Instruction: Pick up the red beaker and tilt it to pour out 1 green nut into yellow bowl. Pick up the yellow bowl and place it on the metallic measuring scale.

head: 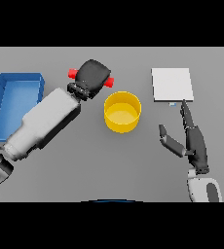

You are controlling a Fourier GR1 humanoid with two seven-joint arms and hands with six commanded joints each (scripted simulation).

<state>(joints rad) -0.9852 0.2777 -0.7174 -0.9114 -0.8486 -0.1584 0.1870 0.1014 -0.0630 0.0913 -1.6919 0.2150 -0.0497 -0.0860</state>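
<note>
So the left hand [91, 74] is wrapped around the small red plastic beaker [73, 73], fingers curled over it so only the two red ends poke out either side of the dark hand. It's held up toward the far side of the grey table [84, 165], lying pretty much sideways, with one red end just beside the far-left rim of the round yellow plastic bowl [122, 112]. Looks to me like the pour step is in hand. I can't spot any green nut, in the bowl or anywhere else, so can't say whether it's dropped yet.

The bowl sits mid-table, and the flat square metallic measuring scale [172, 84] is off toward the far right edge, near but not touching it. The right hand [194, 141] rests in front of the scale, fingers straight and spread, holding nothing, one fingertip almost at the scale's near edge. A blue rectangular plastic bin [2, 104] sits at the left edge.

Next move, I reckon: get the beaker's mouth properly over the bowl before tipping further, or the nut lands on the table.
</note>
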